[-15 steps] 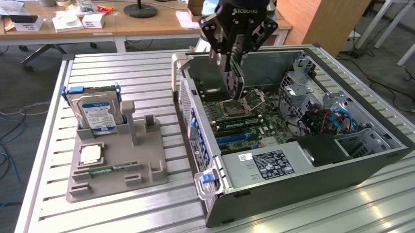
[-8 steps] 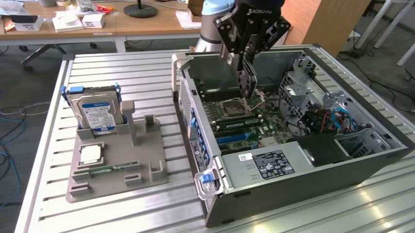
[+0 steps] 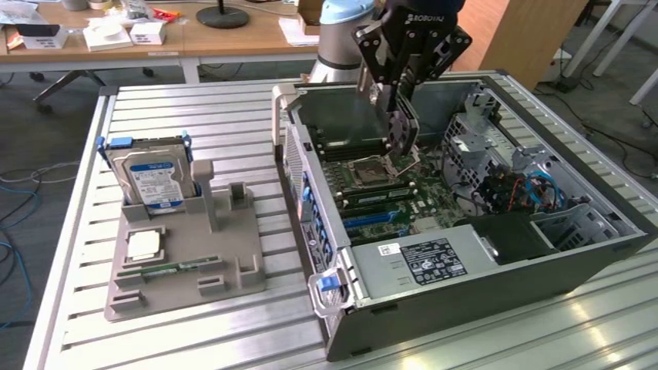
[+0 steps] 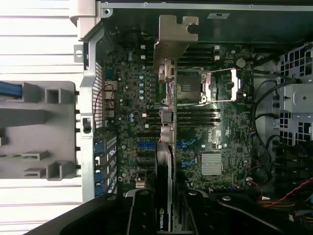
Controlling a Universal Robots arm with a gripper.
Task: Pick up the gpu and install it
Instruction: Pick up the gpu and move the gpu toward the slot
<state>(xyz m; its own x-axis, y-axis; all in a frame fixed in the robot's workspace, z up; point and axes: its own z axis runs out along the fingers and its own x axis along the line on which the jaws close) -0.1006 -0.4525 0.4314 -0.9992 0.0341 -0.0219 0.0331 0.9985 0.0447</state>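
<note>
Fingers (image 4: pixel 142 215) on gpu (image 4: pixel 165 166), over motherboard (image 4: pixel 215 134)

A robotics lab: slatted aluminium bench (image 3: pixel 206 116), opened computer case (image 3: pixel 535 270), office desks (image 3: pixel 242 42) behind.

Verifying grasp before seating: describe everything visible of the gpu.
The gpu is a thin, flat, dark card, seen edge-on from the wrist, with a silver metal bracket at the end away from the hand and an NVIDIA label near the hand. The hand is shut on it, holding it upright on edge above the open case, above the motherboard near the CPU socket. Only the hand visibly touches it; it looks not yet seated.
</note>
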